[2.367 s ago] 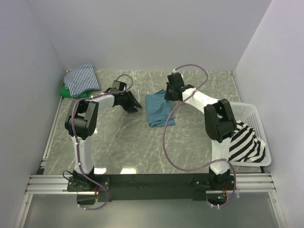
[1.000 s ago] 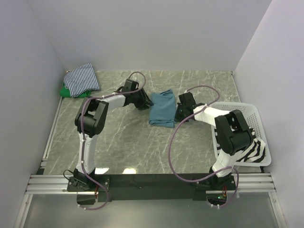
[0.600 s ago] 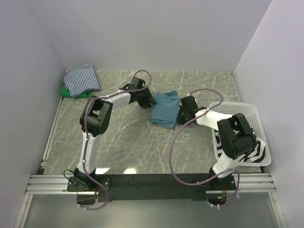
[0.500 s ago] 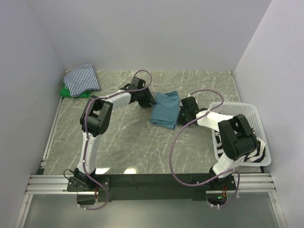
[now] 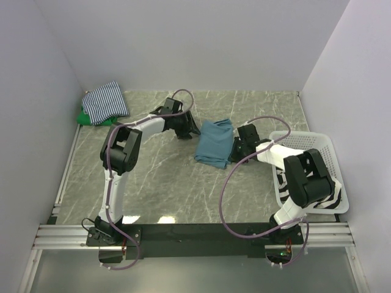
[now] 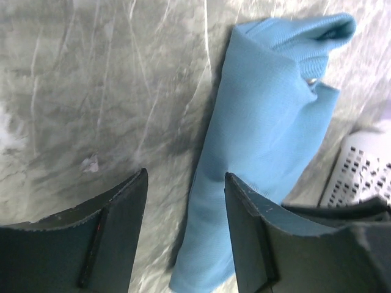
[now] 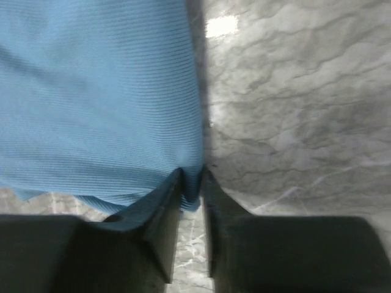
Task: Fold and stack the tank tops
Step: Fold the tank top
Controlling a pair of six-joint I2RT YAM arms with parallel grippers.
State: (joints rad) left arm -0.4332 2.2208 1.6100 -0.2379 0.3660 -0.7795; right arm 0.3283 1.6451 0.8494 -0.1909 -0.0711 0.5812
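stacked: thin-striped top (image 5: pixel 105 101) on green top (image 5: pixel 81 116) | teal top (image 5: pixel 214 142) folded; right gripper (image 7: pixel 192 174) jaws clamped its edge, left gripper (image 6: pixel 186 177) jaws spread empty | bold-striped top (image 5: pixel 333 198) waited in basket (image 5: pixel 305 135)

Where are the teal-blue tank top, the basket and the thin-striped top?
teal-blue tank top (image 5: pixel 214 142): top view, its middle.
basket (image 5: pixel 305 135): top view, far rim.
thin-striped top (image 5: pixel 105 102): top view, its middle.
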